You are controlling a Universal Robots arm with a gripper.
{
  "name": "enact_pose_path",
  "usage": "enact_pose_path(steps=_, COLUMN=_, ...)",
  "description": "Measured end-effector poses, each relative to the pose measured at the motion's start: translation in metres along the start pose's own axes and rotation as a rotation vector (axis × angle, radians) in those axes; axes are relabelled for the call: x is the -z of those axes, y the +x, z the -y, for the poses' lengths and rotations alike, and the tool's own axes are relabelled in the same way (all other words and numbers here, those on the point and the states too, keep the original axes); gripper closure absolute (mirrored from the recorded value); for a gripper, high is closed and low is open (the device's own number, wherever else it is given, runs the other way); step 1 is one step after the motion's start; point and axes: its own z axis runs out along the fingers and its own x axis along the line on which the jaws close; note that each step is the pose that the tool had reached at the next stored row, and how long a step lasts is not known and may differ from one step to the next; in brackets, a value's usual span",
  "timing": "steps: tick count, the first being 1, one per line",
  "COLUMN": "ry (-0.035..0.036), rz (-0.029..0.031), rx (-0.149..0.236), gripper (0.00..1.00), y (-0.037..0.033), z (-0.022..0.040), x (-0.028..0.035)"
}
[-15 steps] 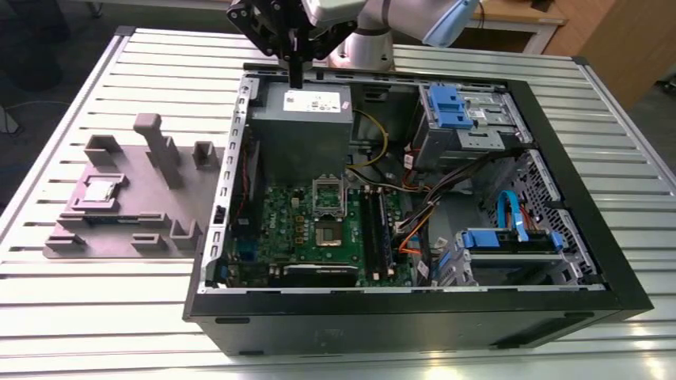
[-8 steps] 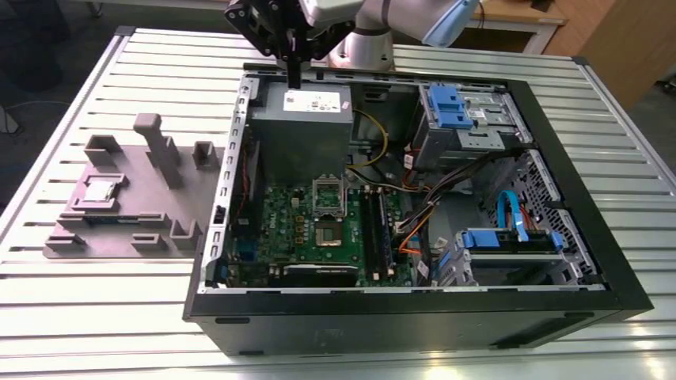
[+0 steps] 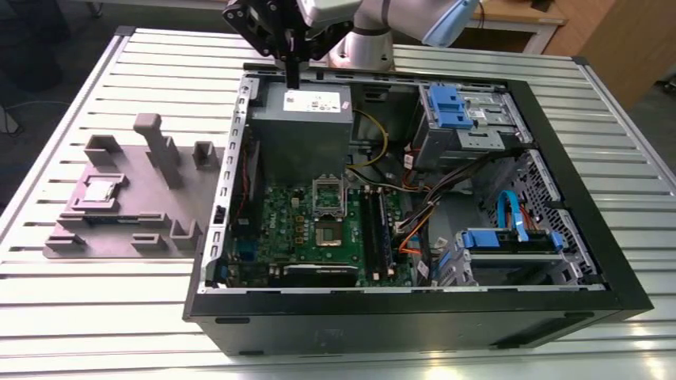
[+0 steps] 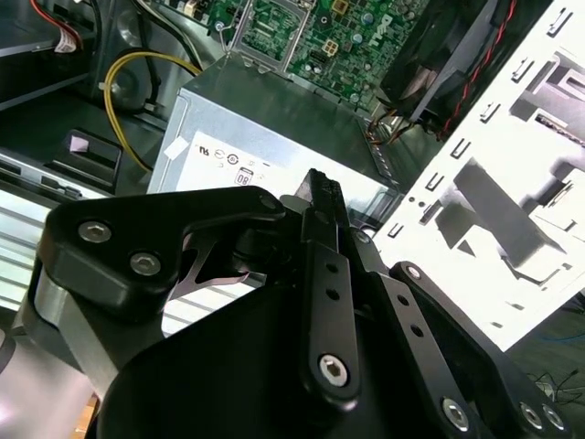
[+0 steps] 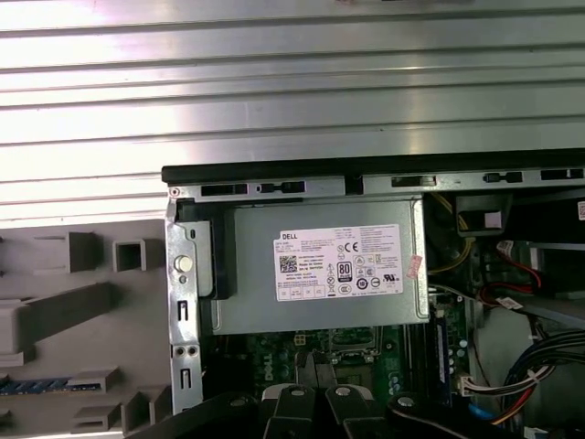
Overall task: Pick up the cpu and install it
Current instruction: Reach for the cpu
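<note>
Your jaws hang pressed together, empty, over the PSU [image 3: 301,131] at the case's [image 3: 423,317] back edge. The cpu [image 3: 103,192] sits on the fixture tray [image 3: 142,202] on the desk [image 3: 106,332], well apart, toward the exterior view's left. Risk imo: a low approach clips the tray posts [image 3: 164,154], or shut jaws nudge the chip off its seat.

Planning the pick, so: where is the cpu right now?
In the exterior view the cpu sits on the grey fixture tray, to the exterior view's left of the open computer case, well apart from the gripper.
</note>
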Motion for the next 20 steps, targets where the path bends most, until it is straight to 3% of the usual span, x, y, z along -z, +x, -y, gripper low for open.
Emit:
enact_pose_path(steps=17, ry=0.0002, rz=-0.0014, rx=0.0, gripper=0.89, y=0.0035, z=0.0003, x=-0.001)
enact_pose_path(steps=20, ry=0.0005, rz=-0.0056, rx=0.0, gripper=0.89, y=0.0059, z=0.0006, x=-0.0026)
